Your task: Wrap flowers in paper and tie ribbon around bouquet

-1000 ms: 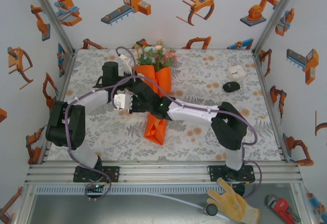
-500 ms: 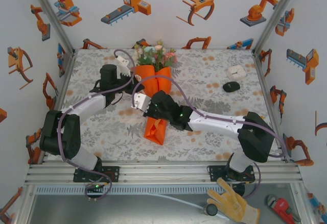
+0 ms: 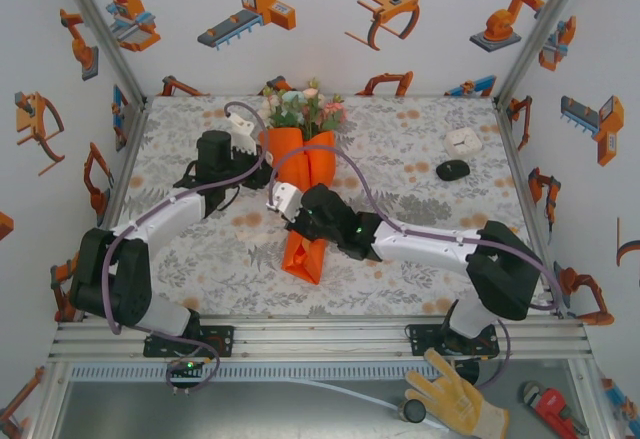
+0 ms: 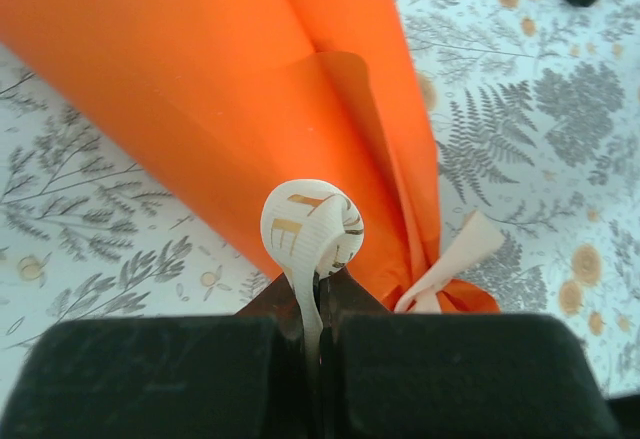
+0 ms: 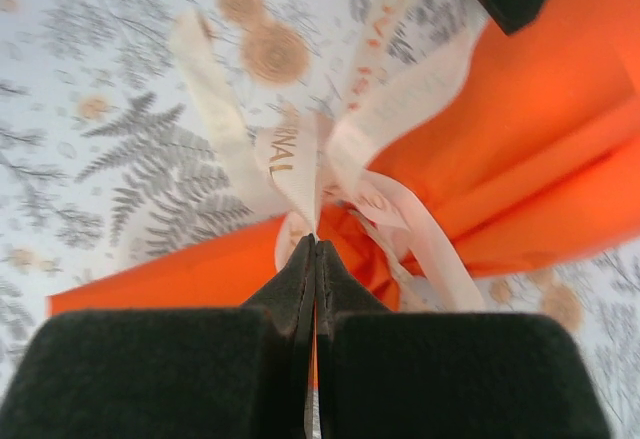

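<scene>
Left gripper (image 4: 320, 294) is clamped on a curled ribbon (image 4: 312, 227) end; right gripper (image 5: 315, 251) is clamped on a strand at the knot (image 5: 340, 199). Bouquet (image 3: 300, 154) lies mid-surface (image 3: 420, 149), blossoms toward 12 o'clock. Risk: uneven pulling could slip the limp ribbon free, loosen the knot, or drag the bouquet.

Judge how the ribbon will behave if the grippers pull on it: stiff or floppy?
Probably floppy: the ribbon curls over above the left gripper and its tails droop across the paper at the right gripper. Likely light, thin as it looks. It may slip, being pinched by a narrow strip only.
</scene>
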`<action>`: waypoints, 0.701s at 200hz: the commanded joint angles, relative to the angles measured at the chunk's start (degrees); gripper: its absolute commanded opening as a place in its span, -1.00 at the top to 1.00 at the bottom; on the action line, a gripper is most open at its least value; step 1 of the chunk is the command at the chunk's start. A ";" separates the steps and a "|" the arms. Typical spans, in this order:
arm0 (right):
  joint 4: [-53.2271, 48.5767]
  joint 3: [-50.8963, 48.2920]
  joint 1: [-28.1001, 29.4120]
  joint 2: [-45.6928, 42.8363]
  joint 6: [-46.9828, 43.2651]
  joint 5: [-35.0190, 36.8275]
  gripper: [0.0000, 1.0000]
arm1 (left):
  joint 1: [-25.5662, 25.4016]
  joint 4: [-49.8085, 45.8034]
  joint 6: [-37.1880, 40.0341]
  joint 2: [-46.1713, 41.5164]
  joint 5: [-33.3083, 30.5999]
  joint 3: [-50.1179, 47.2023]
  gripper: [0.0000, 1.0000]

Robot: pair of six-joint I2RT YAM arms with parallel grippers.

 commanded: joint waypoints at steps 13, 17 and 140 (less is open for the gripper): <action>-0.51 4.87 4.01 0.93 1.40 -15.64 1.00 | 0.07 -0.61 0.71 -1.37 -8.85 -1.01 1.00; 0.36 4.87 4.63 1.03 2.19 -16.85 1.00 | 0.10 -0.44 0.83 -1.23 -9.31 -1.01 1.00; 2.86 5.71 7.54 3.85 8.51 -0.07 1.00 | 0.56 6.77 1.84 3.29 2.14 -0.94 1.00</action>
